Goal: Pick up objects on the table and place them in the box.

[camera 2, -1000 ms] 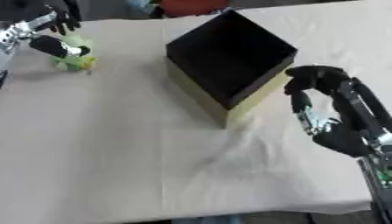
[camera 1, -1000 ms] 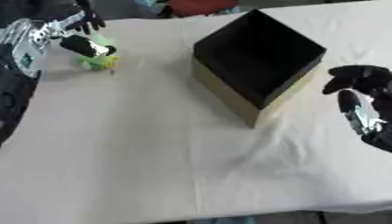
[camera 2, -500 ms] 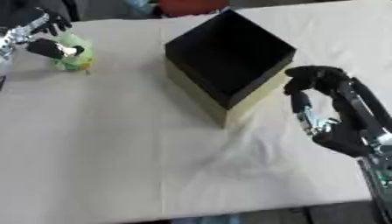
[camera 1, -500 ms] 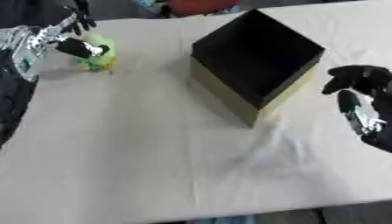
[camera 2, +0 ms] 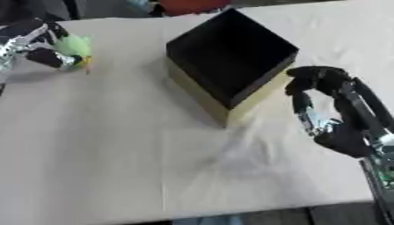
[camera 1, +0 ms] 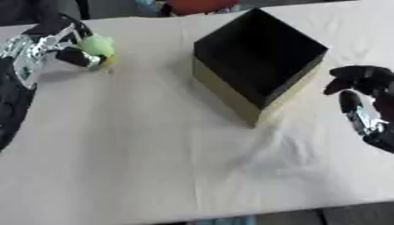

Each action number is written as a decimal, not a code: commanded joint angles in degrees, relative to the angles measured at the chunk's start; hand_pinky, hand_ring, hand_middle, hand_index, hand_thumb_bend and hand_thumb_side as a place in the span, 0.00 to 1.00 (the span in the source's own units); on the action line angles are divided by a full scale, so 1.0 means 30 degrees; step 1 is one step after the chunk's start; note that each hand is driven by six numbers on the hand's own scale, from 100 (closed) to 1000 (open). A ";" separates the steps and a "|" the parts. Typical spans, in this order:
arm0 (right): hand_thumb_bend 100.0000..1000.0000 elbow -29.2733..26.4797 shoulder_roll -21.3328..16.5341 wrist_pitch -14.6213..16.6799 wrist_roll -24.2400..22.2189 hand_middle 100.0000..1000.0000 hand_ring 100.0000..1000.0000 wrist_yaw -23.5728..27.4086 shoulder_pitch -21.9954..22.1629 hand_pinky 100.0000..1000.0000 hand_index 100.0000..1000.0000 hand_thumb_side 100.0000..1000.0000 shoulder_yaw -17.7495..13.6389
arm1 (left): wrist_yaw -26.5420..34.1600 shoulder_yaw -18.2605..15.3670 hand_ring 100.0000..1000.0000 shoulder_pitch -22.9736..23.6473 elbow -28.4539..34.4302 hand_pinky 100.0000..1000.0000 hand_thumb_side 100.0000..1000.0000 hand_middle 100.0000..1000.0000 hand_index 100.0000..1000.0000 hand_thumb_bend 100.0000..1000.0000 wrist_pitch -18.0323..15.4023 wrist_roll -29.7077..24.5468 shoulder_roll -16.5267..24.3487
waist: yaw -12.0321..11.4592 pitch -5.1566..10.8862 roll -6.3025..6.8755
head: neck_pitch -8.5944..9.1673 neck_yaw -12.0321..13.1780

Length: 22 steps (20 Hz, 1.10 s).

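A small light-green object (camera 1: pixel 95 45) with a yellowish underside sits at the far left of the cloth-covered table (camera 1: pixel 146 145). My left hand (camera 1: pixel 63 40) is curled round it, fingers above and thumb below. The open black box (camera 1: pixel 258 57) with tan outer walls stands right of centre; nothing shows inside it. My right hand (camera 2: pixel 331 105) hovers just right of the box's near corner, fingers curled and holding nothing.
A red rounded object (camera 1: pixel 198 5) lies beyond the table's far edge behind the box. The beige cloth wrinkles near the box's front corner (camera 1: pixel 261 149). The table's near edge runs along the bottom of the view.
My left hand has closed round the green object and shifted it slightly up and right. The right hand has stayed beside the box.
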State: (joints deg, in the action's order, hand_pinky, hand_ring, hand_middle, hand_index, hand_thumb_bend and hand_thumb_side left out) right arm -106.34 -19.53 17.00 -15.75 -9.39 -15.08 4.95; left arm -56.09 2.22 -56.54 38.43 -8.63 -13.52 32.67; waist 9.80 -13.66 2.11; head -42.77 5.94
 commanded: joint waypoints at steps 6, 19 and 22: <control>0.00 -0.0255 -0.0303 0.0045 -0.0015 0.53 0.58 0.0107 -0.0180 0.63 0.78 0.54 -0.0091 | -0.0657 -0.0087 0.38 0.0094 0.0121 0.45 0.05 0.36 0.53 0.00 -0.0485 0.1297 -0.0110 | -0.0002 0.0201 -0.0143 | -0.0055 0.0042; 0.00 -0.0208 -0.0379 0.0039 -0.0018 0.53 0.58 0.0089 -0.0113 0.63 0.78 0.54 -0.0104 | 0.2871 0.0926 0.27 -0.0810 0.4268 0.37 0.18 0.22 0.41 0.00 -0.1948 0.2066 0.1117 | -0.0181 0.0447 -0.0113 | -0.0079 -0.0008; 0.00 -0.0200 -0.0384 0.0041 -0.0022 0.53 0.58 0.0080 -0.0110 0.63 0.78 0.54 -0.0101 | 0.3326 0.1093 0.27 -0.0828 0.4830 0.37 0.18 0.22 0.41 0.00 -0.1784 0.1747 0.1228 | -0.0189 0.0459 -0.0102 | -0.0080 -0.0010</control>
State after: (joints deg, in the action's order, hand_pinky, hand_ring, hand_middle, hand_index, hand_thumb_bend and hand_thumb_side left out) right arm -106.32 -19.53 17.00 -15.74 -9.39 -15.06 4.95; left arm -47.00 5.37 -57.59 51.13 -14.03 -7.87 33.95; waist 9.33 -13.41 1.91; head -42.78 5.92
